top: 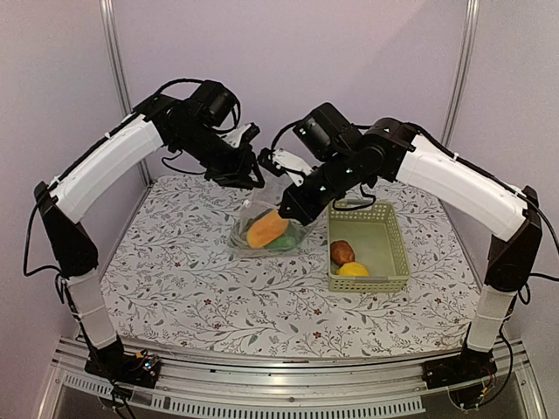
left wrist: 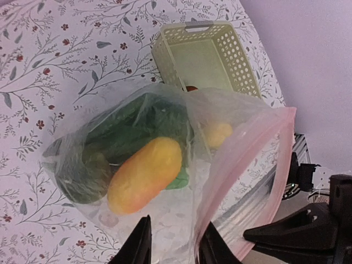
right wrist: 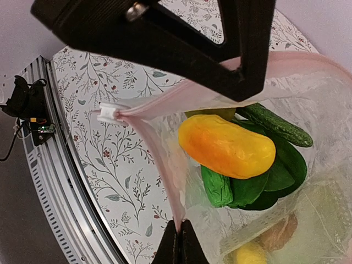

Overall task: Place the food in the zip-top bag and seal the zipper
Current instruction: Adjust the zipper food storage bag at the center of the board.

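Zip-top bag at the centre of the floral-print bench, mouth raised, holding the orange-yellow oval, cucumber and leafy greens. Left pincer: fingers apart, bag film between them. Right pincer: fingers together, clamped on the pink zipper. Right of the bag, a pale green basket contains the potato and lemon. Lilac walls behind.
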Controlling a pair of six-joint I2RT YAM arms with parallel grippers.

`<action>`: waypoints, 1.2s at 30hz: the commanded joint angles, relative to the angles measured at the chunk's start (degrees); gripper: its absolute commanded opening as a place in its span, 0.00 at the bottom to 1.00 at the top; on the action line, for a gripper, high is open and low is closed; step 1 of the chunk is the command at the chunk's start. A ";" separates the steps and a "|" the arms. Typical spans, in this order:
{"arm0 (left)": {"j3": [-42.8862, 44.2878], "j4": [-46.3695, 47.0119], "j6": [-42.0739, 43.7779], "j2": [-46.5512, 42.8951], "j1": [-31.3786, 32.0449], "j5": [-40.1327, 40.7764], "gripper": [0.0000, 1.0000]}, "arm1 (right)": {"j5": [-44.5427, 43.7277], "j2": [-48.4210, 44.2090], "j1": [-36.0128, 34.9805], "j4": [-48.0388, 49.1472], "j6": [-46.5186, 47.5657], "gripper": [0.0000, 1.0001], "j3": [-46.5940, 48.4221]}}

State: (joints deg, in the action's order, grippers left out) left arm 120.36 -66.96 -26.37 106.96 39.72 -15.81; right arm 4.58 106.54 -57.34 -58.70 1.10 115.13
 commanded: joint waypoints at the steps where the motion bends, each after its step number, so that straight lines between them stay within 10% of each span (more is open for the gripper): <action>1: 1.60 -6.04 1.75 -3.11 0.98 2.03 0.26 | 1.04 -0.80 -0.34 -0.31 -0.42 0.00 3.33; 7: 6.58 -8.78 1.57 -1.30 1.41 0.68 0.00 | 2.00 0.18 -0.32 -0.42 -0.69 0.00 4.97; 14: 13.85 -6.63 0.24 0.66 1.65 -1.29 0.00 | 2.19 0.83 -0.36 -0.04 -0.30 0.03 8.60; 24: 1.33 -4.87 2.36 -1.44 1.79 3.08 0.00 | 6.08 2.19 -0.32 1.65 -2.75 0.12 6.43; 36: 0.49 -3.40 2.54 -2.50 1.64 4.02 0.00 | -3.06 -7.97 1.79 8.81 -7.68 0.51 -1.94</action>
State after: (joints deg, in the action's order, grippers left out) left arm 121.67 -71.90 -24.75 106.50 40.88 -12.64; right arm 7.18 104.86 -57.21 -53.69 -3.44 116.90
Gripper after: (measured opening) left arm 0.006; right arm 0.490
